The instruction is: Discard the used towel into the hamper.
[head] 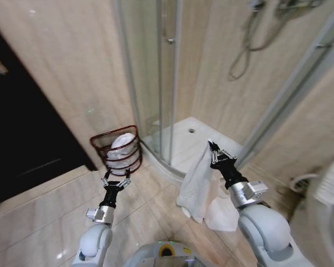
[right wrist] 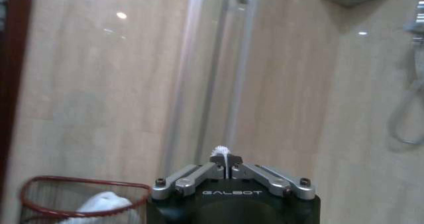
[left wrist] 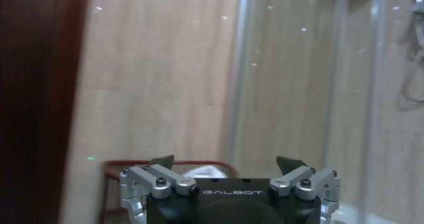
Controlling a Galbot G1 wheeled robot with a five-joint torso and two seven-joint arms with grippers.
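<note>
Towel [head: 196, 183], white and crumpled, hangs from the right gripper [head: 212, 148], whose jaws are pinched closed on its top edge; the cloth drapes down in front of the right arm above the tiled floor [head: 55, 214], just outside the curved glass shower enclosure [head: 156, 83]. In the right wrist view a tuft of the white fabric [right wrist: 221, 150] pokes up between the closed fingertips. The hamper [head: 119, 150], a dark reddish-brown open-weave basket, stands on the floor against the beige wall beside the shower glass, with something white [head: 122, 143] already inside. The left gripper [head: 117, 179] hovers just in front of the hamper, lower than the right one, its jaws spread wide and holding nothing.
</note>
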